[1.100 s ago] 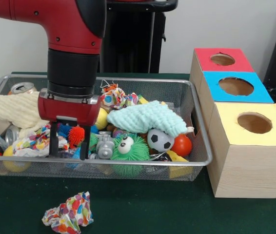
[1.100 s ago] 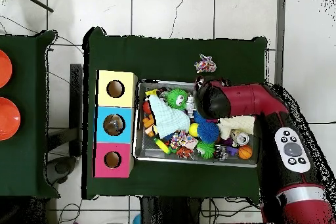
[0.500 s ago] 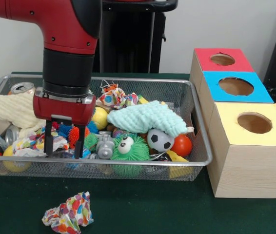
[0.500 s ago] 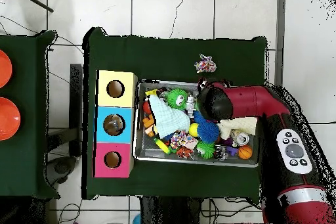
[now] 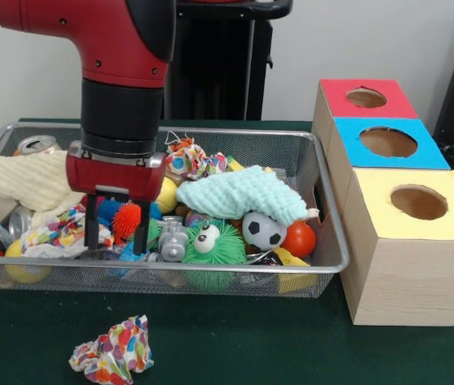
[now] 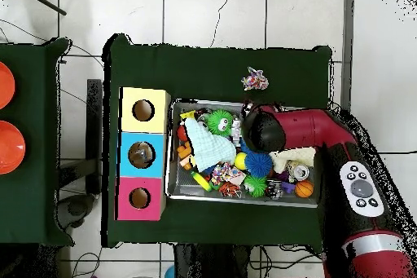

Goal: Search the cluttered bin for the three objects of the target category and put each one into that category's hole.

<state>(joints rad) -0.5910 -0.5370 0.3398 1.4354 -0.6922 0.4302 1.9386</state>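
The orange spiky ball [image 5: 126, 218] sits behind our gripper's [image 5: 115, 239] spread, empty fingers in the wire bin [image 5: 323, 233], so we should line up over it before closing.

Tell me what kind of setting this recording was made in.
Probably a robot lab test bench: a green-covered table on a white tiled floor, a wire-mesh bin heaped with toys and cloths, and a wooden sorting box with three colour-coded holes, arranged for the arm's open tool.
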